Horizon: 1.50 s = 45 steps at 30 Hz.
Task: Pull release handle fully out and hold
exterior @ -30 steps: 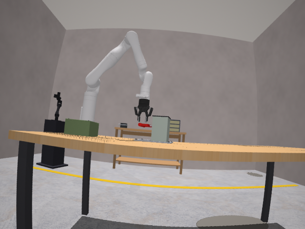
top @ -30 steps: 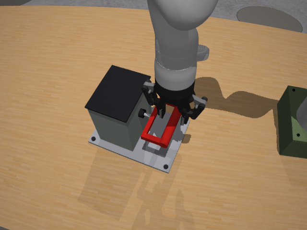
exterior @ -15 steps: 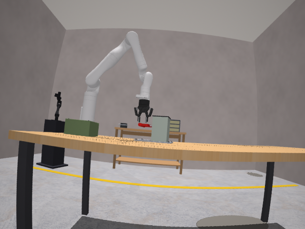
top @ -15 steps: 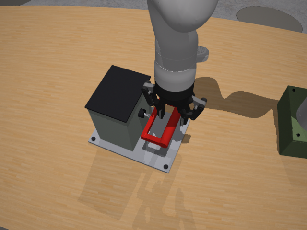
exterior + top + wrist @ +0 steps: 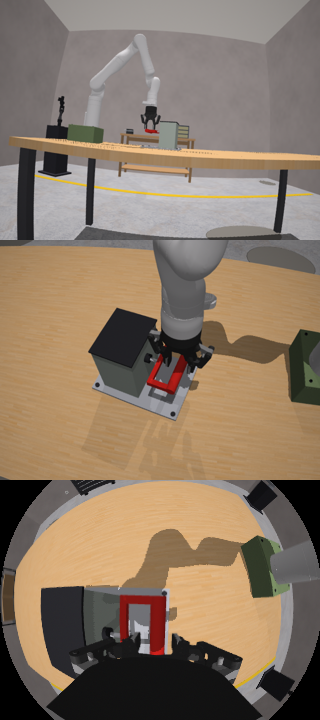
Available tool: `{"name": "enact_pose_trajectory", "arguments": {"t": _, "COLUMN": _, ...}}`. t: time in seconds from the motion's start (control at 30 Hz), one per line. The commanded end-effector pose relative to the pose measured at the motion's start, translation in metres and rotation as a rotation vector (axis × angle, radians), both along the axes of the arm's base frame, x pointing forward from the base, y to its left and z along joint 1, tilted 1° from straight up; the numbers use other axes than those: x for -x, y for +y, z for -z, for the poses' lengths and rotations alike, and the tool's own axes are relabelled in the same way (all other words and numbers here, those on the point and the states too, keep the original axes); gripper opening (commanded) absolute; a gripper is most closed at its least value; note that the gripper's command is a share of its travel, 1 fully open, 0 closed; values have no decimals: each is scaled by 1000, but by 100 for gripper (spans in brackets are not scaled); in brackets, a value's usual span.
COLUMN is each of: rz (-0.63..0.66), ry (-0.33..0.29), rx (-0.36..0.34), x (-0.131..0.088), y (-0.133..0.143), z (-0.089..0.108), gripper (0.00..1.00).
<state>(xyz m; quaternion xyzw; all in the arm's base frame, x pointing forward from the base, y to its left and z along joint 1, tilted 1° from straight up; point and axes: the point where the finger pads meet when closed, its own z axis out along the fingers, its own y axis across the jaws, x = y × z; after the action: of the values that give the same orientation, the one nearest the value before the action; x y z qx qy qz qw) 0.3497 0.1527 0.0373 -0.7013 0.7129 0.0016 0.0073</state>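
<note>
We see the black two-finger gripper (image 5: 178, 363) pointing down over the red U-shaped release handle (image 5: 165, 376), just beside the grey box with the black lid (image 5: 124, 351) — its fingers half spread, straddling the handle's thick outer bar. Whether they press the handle or stand free, we cannot tell. The handle juts from the box's side above the grey base plate (image 5: 165, 409). No writing or labels are readable.
</note>
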Motion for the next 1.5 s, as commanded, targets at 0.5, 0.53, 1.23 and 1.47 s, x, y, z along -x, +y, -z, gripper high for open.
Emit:
{"name": "enact_pose_trajectory", "arguments": {"t": 0.5, "rz": -2, "ry": 5, "rx": 2, "x": 2, "y": 1, "z": 19, "gripper": 49}}
{"name": "enact_pose_trajectory", "arguments": {"t": 0.53, "rz": -2, "ry": 5, "rx": 2, "x": 2, "y": 1, "z": 20, "gripper": 49}}
{"name": "enact_pose_trajectory", "arguments": {"t": 1.23, "rz": -2, "ry": 5, "rx": 2, "x": 2, "y": 1, "z": 24, "gripper": 49}}
{"name": "enact_pose_trajectory", "arguments": {"t": 1.47, "rz": -2, "ry": 5, "rx": 2, "x": 2, "y": 1, "z": 24, "gripper": 49}}
